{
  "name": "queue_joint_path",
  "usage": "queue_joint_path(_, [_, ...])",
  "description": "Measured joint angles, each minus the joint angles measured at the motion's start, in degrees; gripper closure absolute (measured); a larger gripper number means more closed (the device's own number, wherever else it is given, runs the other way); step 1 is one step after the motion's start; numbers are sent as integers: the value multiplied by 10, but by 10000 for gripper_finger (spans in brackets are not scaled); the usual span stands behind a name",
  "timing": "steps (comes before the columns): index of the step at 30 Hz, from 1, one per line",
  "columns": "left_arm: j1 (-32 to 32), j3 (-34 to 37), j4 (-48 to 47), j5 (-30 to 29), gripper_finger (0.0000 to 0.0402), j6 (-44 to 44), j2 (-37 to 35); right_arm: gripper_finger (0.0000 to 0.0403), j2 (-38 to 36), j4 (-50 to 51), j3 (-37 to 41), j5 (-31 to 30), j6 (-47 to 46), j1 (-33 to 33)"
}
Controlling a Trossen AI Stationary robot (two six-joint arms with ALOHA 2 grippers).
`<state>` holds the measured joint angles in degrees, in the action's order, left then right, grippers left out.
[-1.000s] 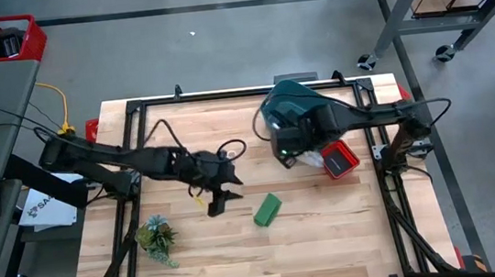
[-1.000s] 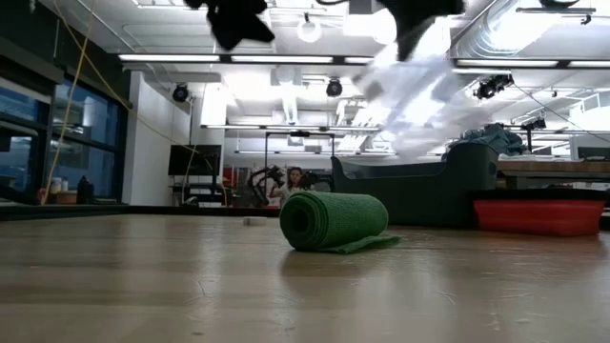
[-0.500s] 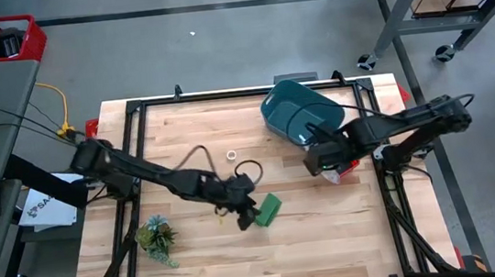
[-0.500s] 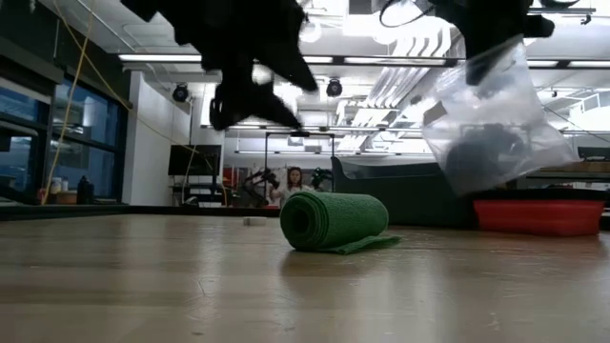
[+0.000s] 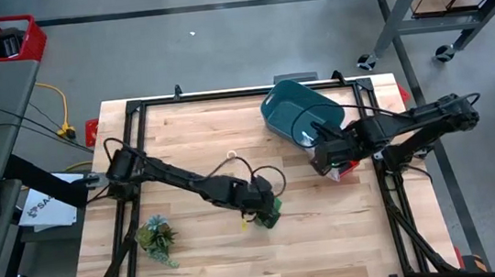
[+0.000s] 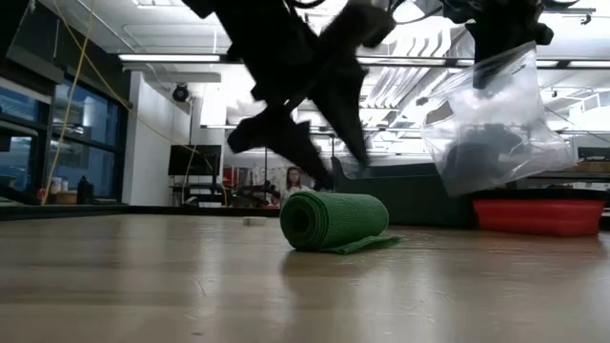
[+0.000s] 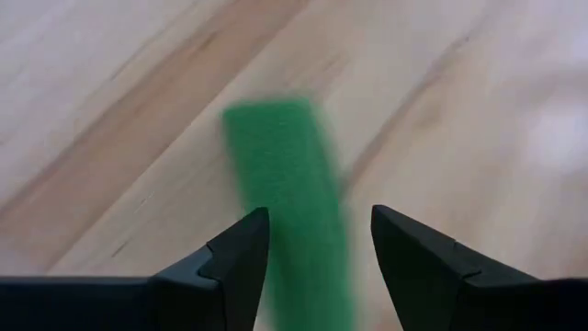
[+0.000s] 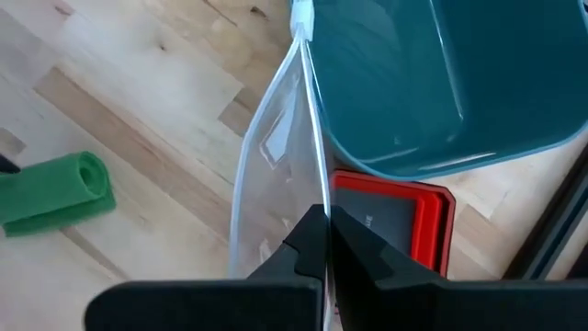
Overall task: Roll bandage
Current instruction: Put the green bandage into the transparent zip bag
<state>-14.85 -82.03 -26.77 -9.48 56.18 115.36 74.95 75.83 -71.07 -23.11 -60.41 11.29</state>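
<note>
The bandage is a small green roll (image 6: 334,221) lying on its side on the wooden table, its loose end flat on the table beside it; it also shows in the right wrist view (image 8: 55,193) and the high view (image 5: 275,211). My left gripper (image 6: 343,171) is open just above the roll, one finger on either side (image 7: 317,230), and I see no touch. My right gripper (image 5: 324,160) is shut on a clear plastic bag (image 6: 496,124) to the right, near the teal bin. My right gripper pinches the clear bag's top edge (image 8: 312,188) between its two shut fingers, coming from above. The bag hangs below the fingers, clear of the table.
A teal bin (image 5: 305,114) stands at the far right, with a red tray (image 5: 348,169) beside it under the right arm. A small leafy plant (image 5: 156,236) stands near the left front. A small white ring (image 5: 231,156) lies mid-table.
My left gripper has gone toward the table's right edge and down, ending over the green roll, still open. My right gripper has carried the clear bag from over the teal bin toward the right edge; the bag now hangs still. The roll has not moved.
</note>
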Motion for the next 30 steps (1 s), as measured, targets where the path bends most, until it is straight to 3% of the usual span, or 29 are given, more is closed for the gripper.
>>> queue_joint_path(4, [0,-25,-72,-13,212,11,21,403,-3,-4,0,0,-2,0])
queue_joint_path(13, [4,-13,-75,-6,212,85,21,403,-4,-11,0,-4,0,0])
queue_joint_path(28, [10,-35,-85,-2,213,58,-25,403,-4,-25,0,-4,5,0])
queue_joint_path(30, [14,-35,-86,21,213,45,-26,403,-4,-32,0,-4,4,0])
